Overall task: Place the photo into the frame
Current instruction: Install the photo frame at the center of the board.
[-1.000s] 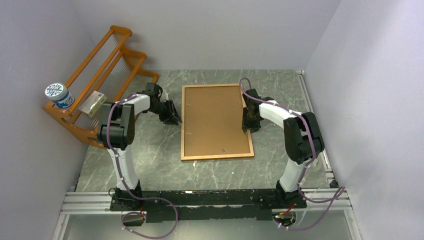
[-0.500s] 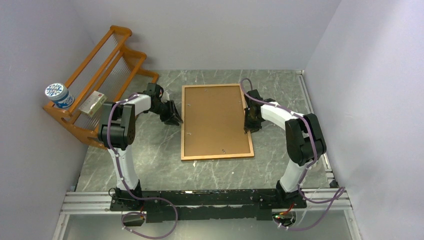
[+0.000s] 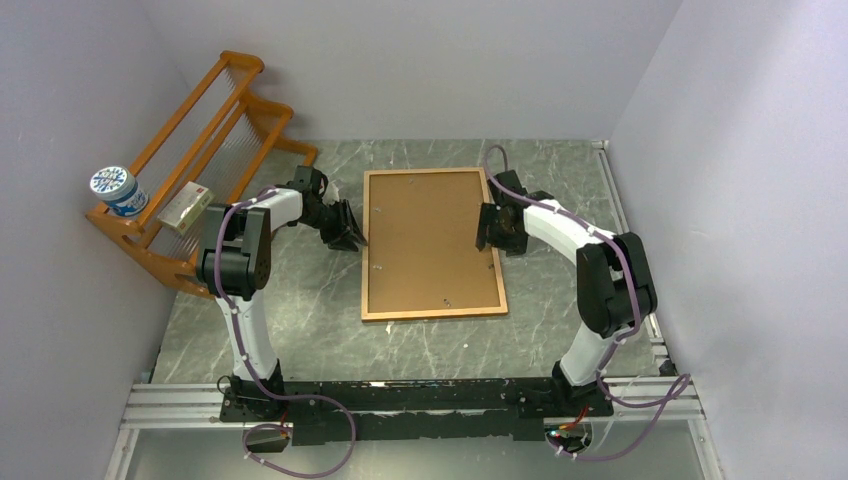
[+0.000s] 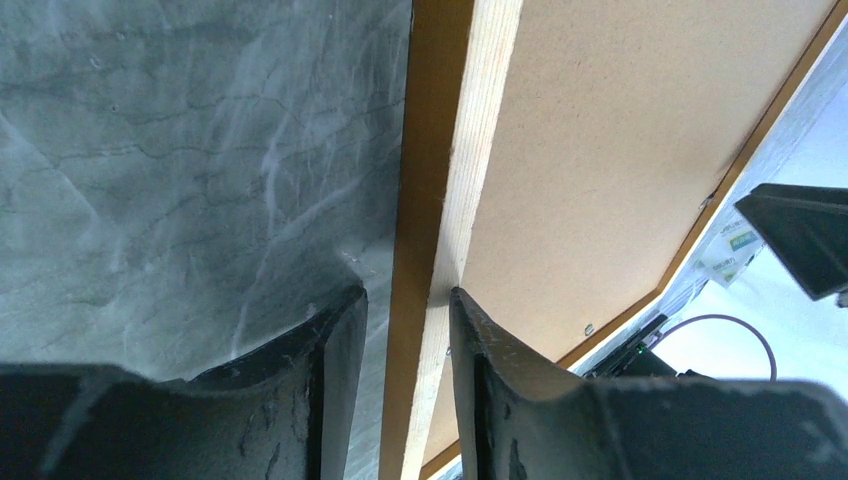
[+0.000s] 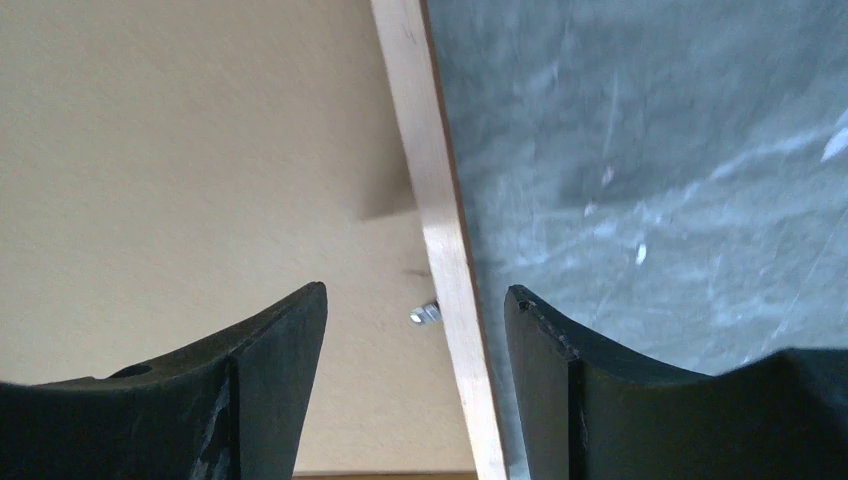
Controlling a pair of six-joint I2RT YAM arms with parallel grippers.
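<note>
Frame (image 3: 435,313) lies back-up mid-pic, long axis top-to-bottom, slightly skewed. L gripper (image 3: 350,238) jaws apart, straddling the left rail. R gripper (image 3: 494,234) jaws wide over the right rail. Table (image 3: 300,310) margin on all 4 edges.

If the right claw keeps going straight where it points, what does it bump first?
Most likely the frame's pale side rail, lying right between the right gripper's open fingers; depth is unclear.

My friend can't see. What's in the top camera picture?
A thin orange-brown wooden picture frame lies on the grey marbled table, filled by a plain brown backing board. The left gripper is at its left edge, the right gripper over its right edge. An orange wooden shelf rack stands far left.
</note>
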